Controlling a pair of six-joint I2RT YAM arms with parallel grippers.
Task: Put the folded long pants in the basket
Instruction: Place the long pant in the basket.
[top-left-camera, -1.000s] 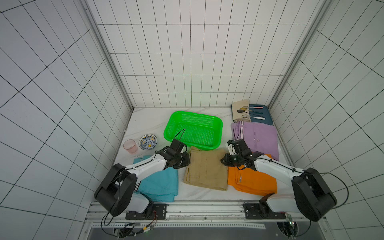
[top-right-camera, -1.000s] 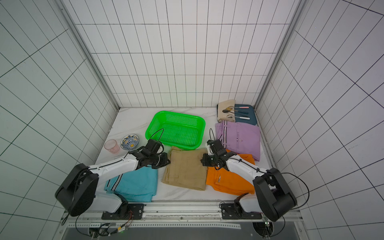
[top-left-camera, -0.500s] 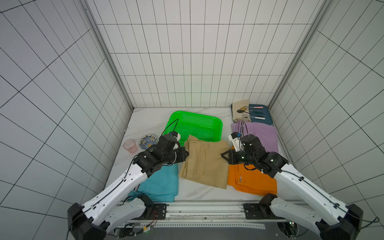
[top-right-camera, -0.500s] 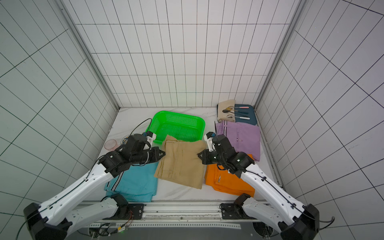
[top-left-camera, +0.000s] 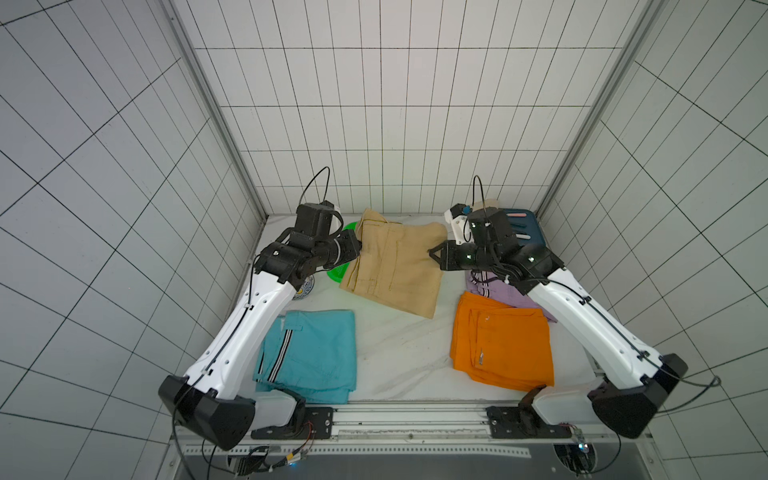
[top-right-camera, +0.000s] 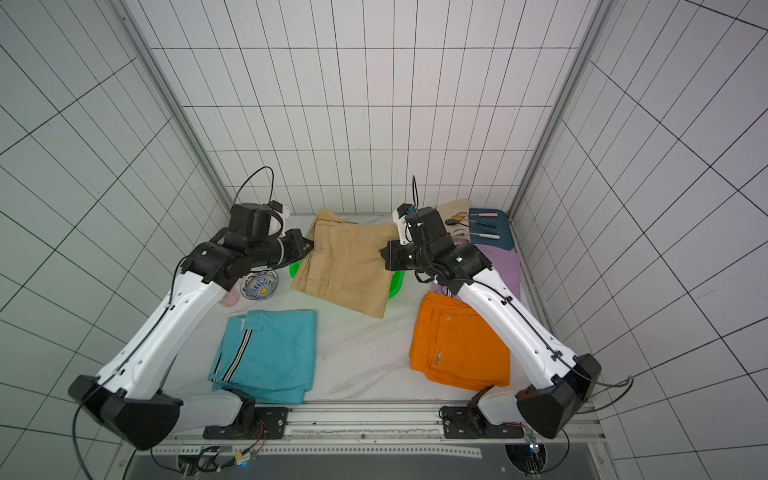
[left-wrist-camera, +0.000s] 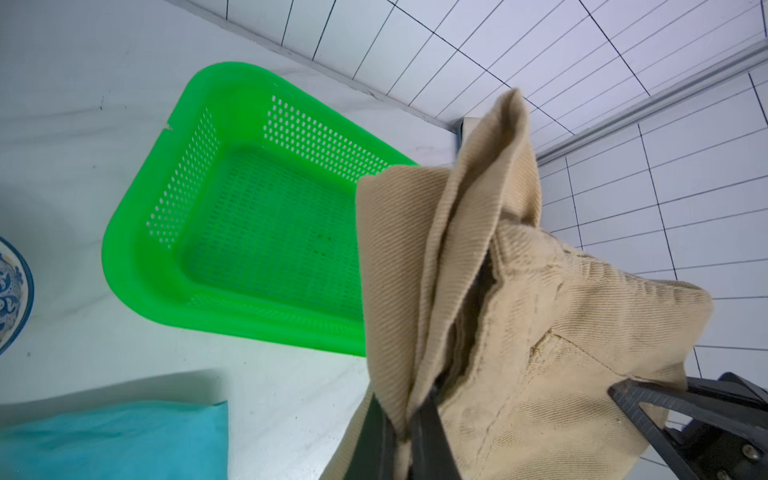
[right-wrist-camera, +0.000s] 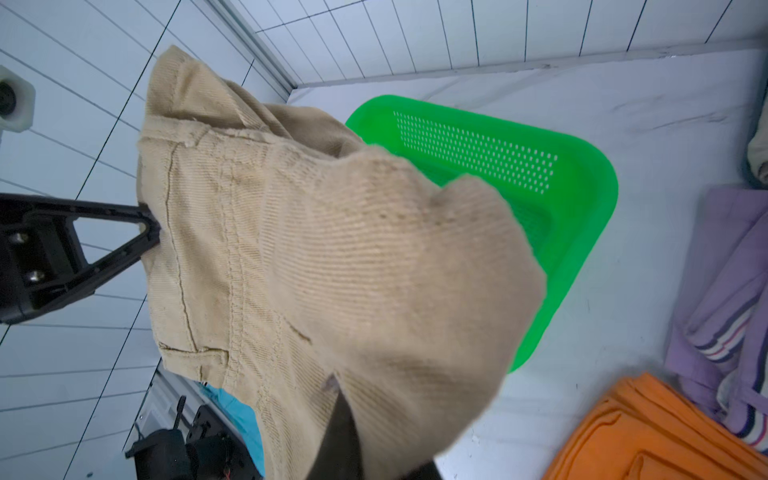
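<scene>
Both grippers hold the tan long pants (top-left-camera: 395, 266) (top-right-camera: 345, 270) in the air by opposite edges. My left gripper (top-left-camera: 358, 249) (left-wrist-camera: 409, 415) is shut on one edge, my right gripper (top-left-camera: 432, 252) (right-wrist-camera: 365, 415) on the other. The cloth (left-wrist-camera: 519, 332) (right-wrist-camera: 332, 249) hangs between them above the green basket (left-wrist-camera: 124, 257) (right-wrist-camera: 582, 208), which is empty. In both top views only slivers of the basket (top-left-camera: 338, 272) (top-right-camera: 397, 282) show beneath it. Sky-blue pants (top-left-camera: 316, 353), orange pants (top-left-camera: 503, 340) and lilac pants (top-right-camera: 503, 266) lie flat on the table.
A patterned bowl (top-right-camera: 259, 284) and a pink cup (top-right-camera: 228, 298) sit left of the basket, under the left arm. At the back right, a dark blue tray (top-right-camera: 490, 224) with utensils lies next to a cream cloth (top-right-camera: 453, 210). Tiled walls close in three sides.
Both arms have lifted the tan pants off the table's front middle and carried them back, so they now hang over the basket. The grippers stayed shut.
</scene>
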